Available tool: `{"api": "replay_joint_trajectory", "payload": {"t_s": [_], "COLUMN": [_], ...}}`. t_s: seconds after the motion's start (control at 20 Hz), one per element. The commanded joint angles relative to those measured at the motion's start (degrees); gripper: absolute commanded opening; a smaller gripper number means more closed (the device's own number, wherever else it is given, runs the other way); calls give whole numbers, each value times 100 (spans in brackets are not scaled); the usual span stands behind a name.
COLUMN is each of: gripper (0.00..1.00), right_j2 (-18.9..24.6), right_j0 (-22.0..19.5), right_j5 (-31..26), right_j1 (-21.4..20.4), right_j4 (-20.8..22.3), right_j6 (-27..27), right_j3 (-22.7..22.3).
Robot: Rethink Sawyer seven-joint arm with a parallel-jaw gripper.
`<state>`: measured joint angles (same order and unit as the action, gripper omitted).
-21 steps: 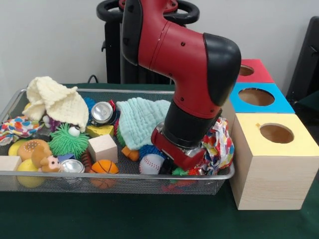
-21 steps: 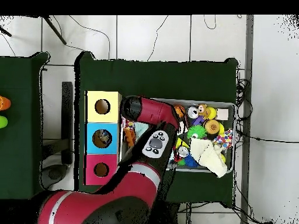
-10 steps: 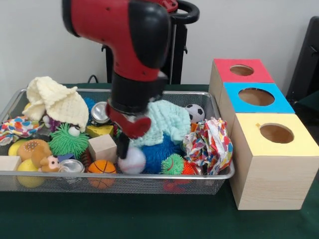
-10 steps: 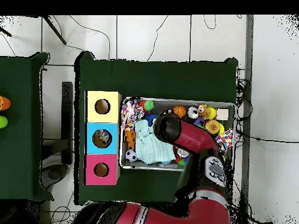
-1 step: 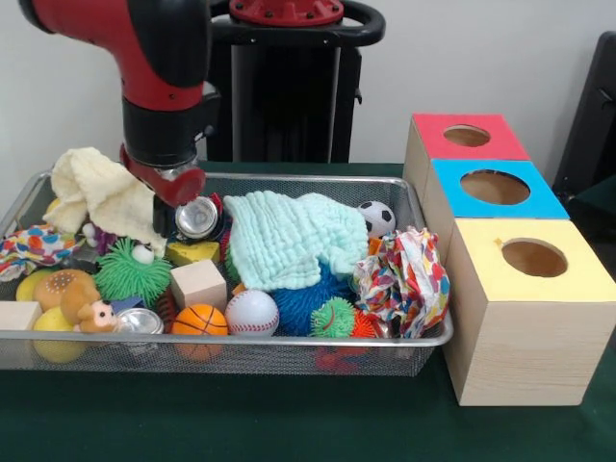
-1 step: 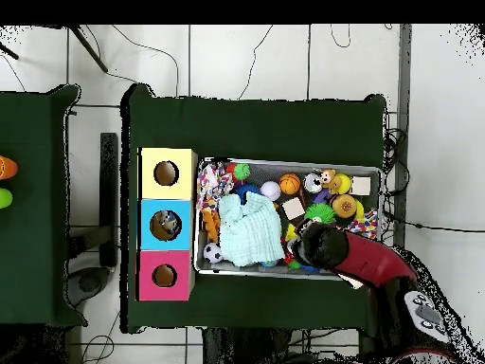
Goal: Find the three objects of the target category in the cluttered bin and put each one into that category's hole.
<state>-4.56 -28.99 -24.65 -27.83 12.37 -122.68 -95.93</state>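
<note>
We see the baseball [image 5: 252,312] lying at the wire bin's [image 5: 289,339] front rim, the basketball [image 5: 200,321] at its 9 o'clock, the soccer ball [image 5: 377,218] toward 2 o'clock. The gripper [image 5: 173,214] hangs over the metal tin [image 5: 197,218] at the bin's back left; we cannot tell whether it is parted or closed.

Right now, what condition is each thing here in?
End effector: low over the bin's back; can't tell whether the grip is parted or closed.
Mint cloth: crumpled, draped over toys.
Baseball: resting at the front rim.
Yellow box: hole open.
Blue box: hole open.
Red box: hole open.
</note>
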Motion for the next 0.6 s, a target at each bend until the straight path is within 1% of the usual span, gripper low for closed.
{"api": "replay_joint_trajectory", "payload": {"t_s": [0.05,0.2,0.25,0.35,0.45,0.5,0.6], "gripper": [0,0,0,0,0,0,0], "right_j2": [1098,974,955,929,875,889,958], "right_j0": [251,528,587,704,845,866,838], "right_j5": [-509,-451,-455,-595,-1010,-1294,-1773], "right_j1": [544,704,691,474,-86,-394,-854], "right_j4": [755,746,724,550,356,214,-10], "right_j6": [1278,741,616,373,281,265,305], "right_j3": [805,1030,1037,884,584,413,183]}}
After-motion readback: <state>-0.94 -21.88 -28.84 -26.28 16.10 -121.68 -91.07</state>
